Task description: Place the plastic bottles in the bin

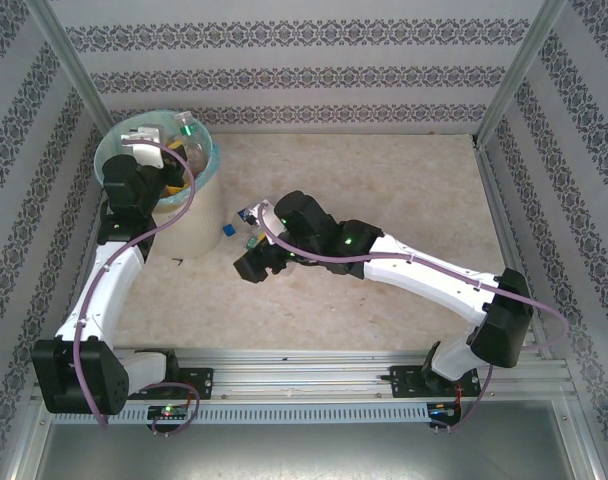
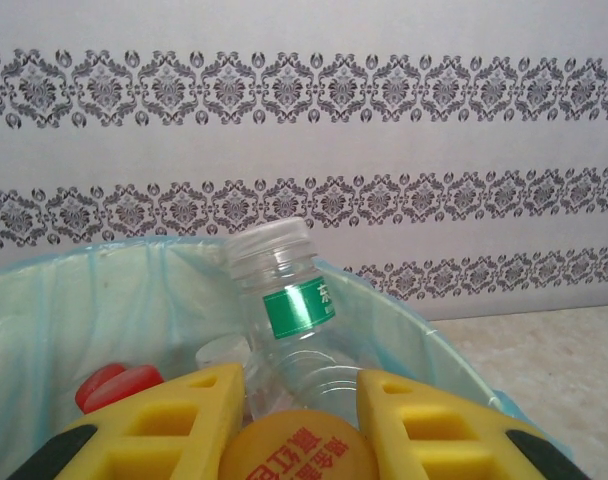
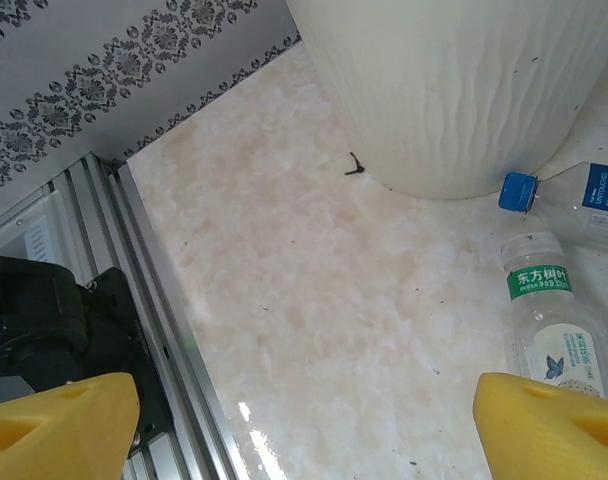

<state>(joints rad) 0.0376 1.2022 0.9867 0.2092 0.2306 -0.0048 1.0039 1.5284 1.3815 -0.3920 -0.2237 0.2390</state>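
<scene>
Left gripper (image 2: 298, 402): I'm seeing it clamping one orange bottle (image 2: 296, 455), Chinese characters on the cap. Just beyond, one green-banded clear bottle (image 2: 294, 310) is lying in the bin (image 2: 84, 300).

Right gripper (image 3: 304, 410) is hanging spread wide. Ahead-right, two are lying on the table: green-label bottle (image 3: 554, 320), then blue-capped bottle (image 3: 584, 190).

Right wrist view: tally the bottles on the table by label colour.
Green-label bottle: 1
Blue-label bottle: 1
Total: 2
</scene>
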